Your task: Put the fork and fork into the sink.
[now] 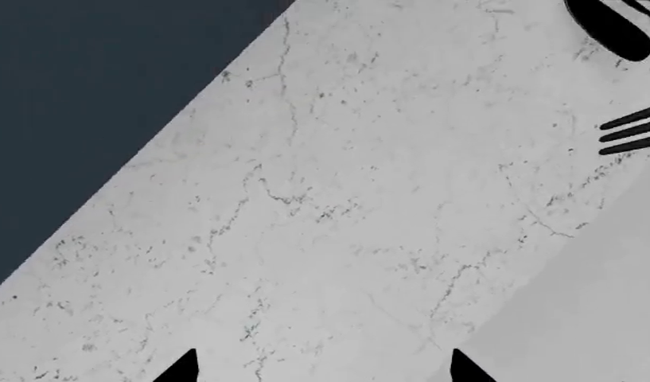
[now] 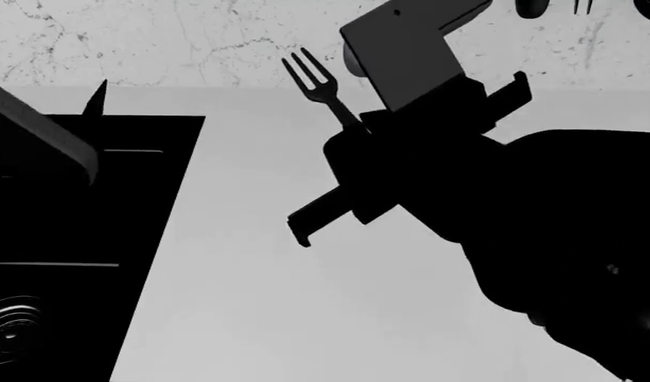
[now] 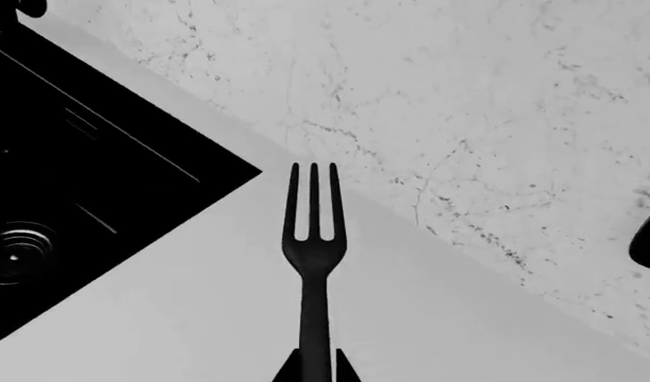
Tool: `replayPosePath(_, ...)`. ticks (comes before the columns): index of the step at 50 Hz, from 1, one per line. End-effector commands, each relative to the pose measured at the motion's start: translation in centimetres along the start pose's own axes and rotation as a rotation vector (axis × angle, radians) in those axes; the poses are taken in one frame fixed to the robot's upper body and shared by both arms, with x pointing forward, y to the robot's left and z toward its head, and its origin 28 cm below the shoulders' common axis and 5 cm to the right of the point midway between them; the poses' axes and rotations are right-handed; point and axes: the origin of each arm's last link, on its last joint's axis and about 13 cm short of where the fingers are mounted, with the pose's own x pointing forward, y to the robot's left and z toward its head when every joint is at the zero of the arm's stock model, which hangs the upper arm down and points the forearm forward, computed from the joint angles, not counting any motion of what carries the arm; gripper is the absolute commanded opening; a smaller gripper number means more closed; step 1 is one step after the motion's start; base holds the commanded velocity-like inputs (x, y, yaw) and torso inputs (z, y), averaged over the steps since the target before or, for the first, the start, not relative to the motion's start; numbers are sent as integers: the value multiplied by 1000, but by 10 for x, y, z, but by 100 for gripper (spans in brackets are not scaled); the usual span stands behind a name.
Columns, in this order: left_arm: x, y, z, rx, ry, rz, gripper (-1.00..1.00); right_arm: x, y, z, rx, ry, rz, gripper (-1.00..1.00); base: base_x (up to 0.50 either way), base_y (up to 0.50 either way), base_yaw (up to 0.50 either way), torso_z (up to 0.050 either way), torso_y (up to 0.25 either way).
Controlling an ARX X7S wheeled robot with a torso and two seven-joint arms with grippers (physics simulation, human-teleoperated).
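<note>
My right gripper (image 3: pixel 316 368) is shut on the handle of a slim black fork (image 3: pixel 314 239), whose tines point away from it. In the head view this fork (image 2: pixel 316 78) is held above the grey counter, right of the black sink (image 2: pixel 80 207), and the gripper (image 2: pixel 356 127) sits at the end of the big black arm. The sink (image 3: pixel 91 151) with its ringed drain (image 3: pixel 15 255) lies off to one side of the held fork. A second fork (image 1: pixel 635 131) shows only its tines at the frame edge, far from my open, empty left gripper (image 1: pixel 325 372).
A marbled surface (image 2: pixel 197 40) runs behind the plain grey counter (image 2: pixel 303 302). A grey bar (image 2: pixel 44 135) crosses above the sink. Another rounded dark utensil (image 1: pixel 613 28) lies near the second fork. A dark blue area (image 1: pixel 80 95) borders the marble.
</note>
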Motion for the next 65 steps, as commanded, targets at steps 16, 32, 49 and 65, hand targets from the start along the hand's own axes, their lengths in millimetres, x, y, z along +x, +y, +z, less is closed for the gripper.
replayPosePath(16,26,18,8,953,-398,-168,100,-9,1,33,-68,-118,75,-100,0,0,0,0,0)
replayPosePath(32,24,19,26,981,-468,-150,100,3,0,32,-67,-128,108,-100,0,0,0,0,0)
replayPosePath(49,18,28,34,963,-470,-110,100,16,-5,27,-39,-106,114,-100,0,0,0,0,0)
replayPosePath(65,21,21,31,949,-475,-122,100,19,3,32,-71,-125,146,-100,0,0,0,0,0)
